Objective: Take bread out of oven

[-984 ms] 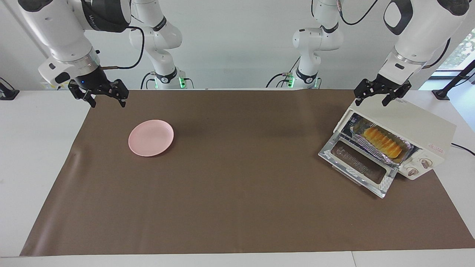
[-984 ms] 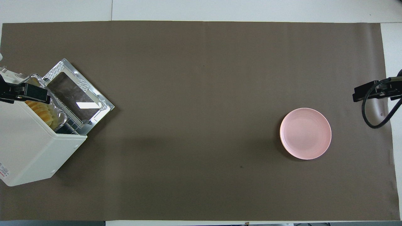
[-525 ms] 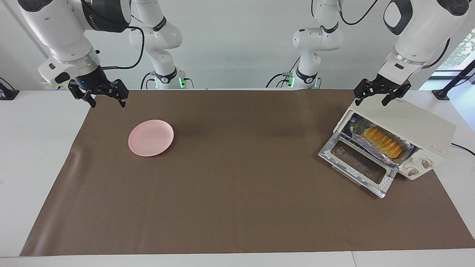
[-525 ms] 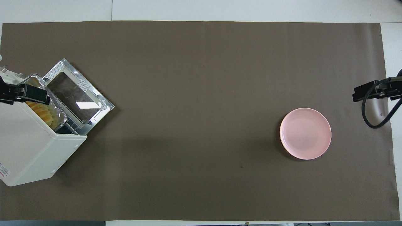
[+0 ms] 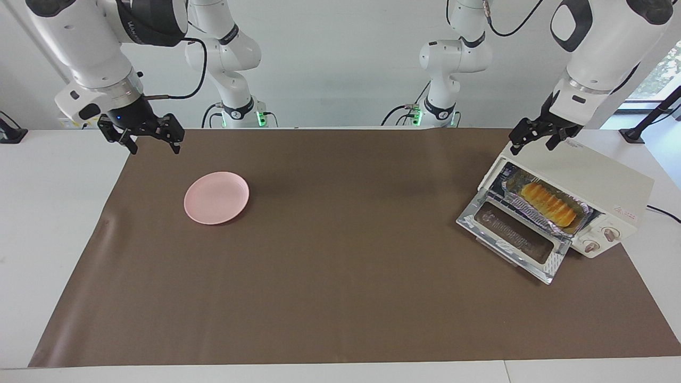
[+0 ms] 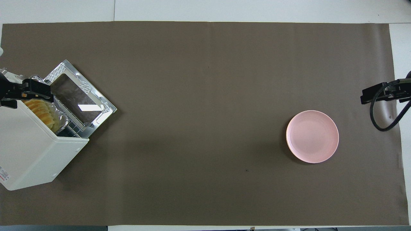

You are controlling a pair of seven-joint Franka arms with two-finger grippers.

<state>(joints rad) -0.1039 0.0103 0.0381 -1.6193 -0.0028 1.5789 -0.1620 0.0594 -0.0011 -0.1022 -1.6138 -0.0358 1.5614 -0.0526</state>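
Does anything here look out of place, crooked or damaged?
Only the oven stands askew, turned at an angle to the mat's edges at the left arm's end, its door dropped open. The bread sits in its foil tray. Nothing is spilled or broken.

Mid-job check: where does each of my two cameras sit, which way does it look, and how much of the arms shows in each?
Facing view: high across the table, looking at the robots; both arms show in large part, left gripper open over the oven, right gripper open over the mat's edge beside the plate.
Overhead view: above the robots' end, looking steeply down; only the grippers show, left gripper, right gripper.
Shared: oven with door down, bread in its foil tray, plate.
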